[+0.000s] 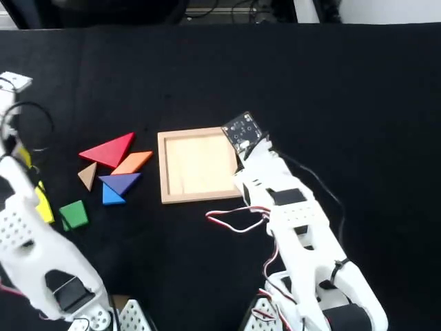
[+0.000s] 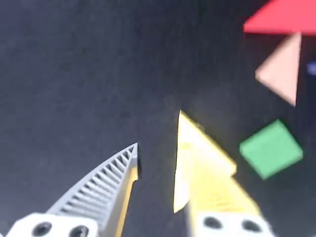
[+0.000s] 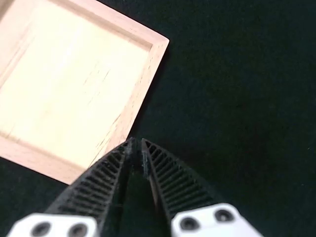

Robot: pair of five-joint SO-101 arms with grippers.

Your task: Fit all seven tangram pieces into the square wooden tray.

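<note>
The square wooden tray (image 1: pixel 196 165) (image 3: pixel 74 94) lies mid-table with nothing in it. Left of it are a red triangle (image 1: pixel 110 149) (image 2: pixel 281 17), an orange parallelogram (image 1: pixel 132 162), a tan triangle (image 1: pixel 87 174) (image 2: pixel 282 71), a purple triangle (image 1: pixel 122 181), a blue triangle (image 1: pixel 111 196) and a green square (image 1: pixel 74 214) (image 2: pixel 270 148). My left gripper (image 2: pixel 158 148) is open low over the cloth, and the yellow piece (image 2: pixel 200 145) (image 1: pixel 43 204) lies below one finger. My right gripper (image 3: pixel 137 145) is shut on nothing above the tray's right rim.
The left arm (image 1: pixel 21 227) stands along the table's left edge and partly covers the yellow piece. The right arm (image 1: pixel 282 200) stretches from the front toward the tray, with a red and white cable (image 1: pixel 234 221) looped beside it. Black cloth lies bare right of the tray.
</note>
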